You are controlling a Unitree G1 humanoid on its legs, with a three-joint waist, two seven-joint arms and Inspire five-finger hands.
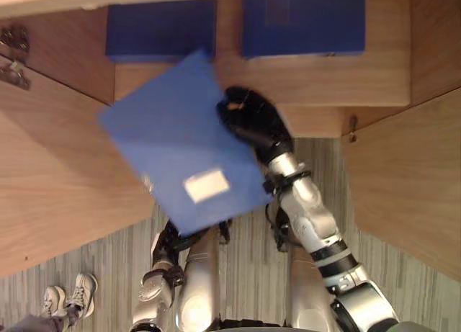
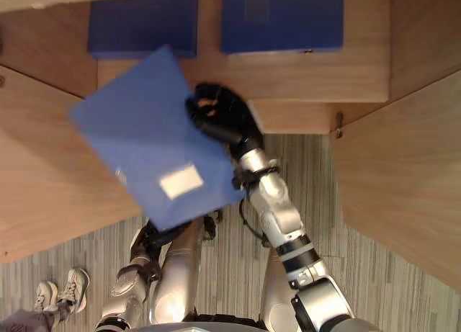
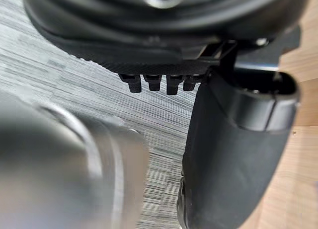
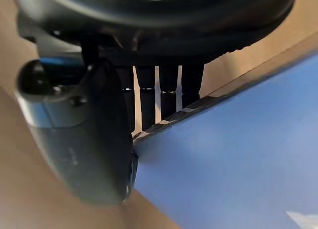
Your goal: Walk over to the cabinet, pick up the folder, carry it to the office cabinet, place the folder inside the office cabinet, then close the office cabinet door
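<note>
You have the folder (image 1: 173, 137) in the right hand (image 1: 252, 119), held in the air over the front edge of the cabinet's shelf (image 1: 324, 80) and not yet set on it. It is turned cornerwise: one corner points in over the shelf and the opposite corner hangs out past the shelf's front, above the floor (image 1: 425, 296). Its white label (image 1: 207, 185) faces up near that outer corner. Your right hand grips the folder's edge at the shelf's front lip. In the right wrist view the thumb (image 4: 84, 134) lies on the blue cover and the fingers (image 4: 149, 95) go under the edge, so the hand is clamped on the folder. At the back of the shelf you see two dark blue boxes (image 1: 160, 29) (image 1: 302, 22) side by side, the folder's inner corner aimed at the gap between them. The left door (image 1: 57, 173) and right door (image 1: 410, 173) stand open to either side of the shelf. Your left hand (image 1: 167, 242) hangs low, out in front of the shelf and under the folder's outer corner, touching nothing you can see. Its grip is fully open. A person's shoes (image 1: 68, 296) stand on the floor well out from the shelf, beyond the left door.
</note>
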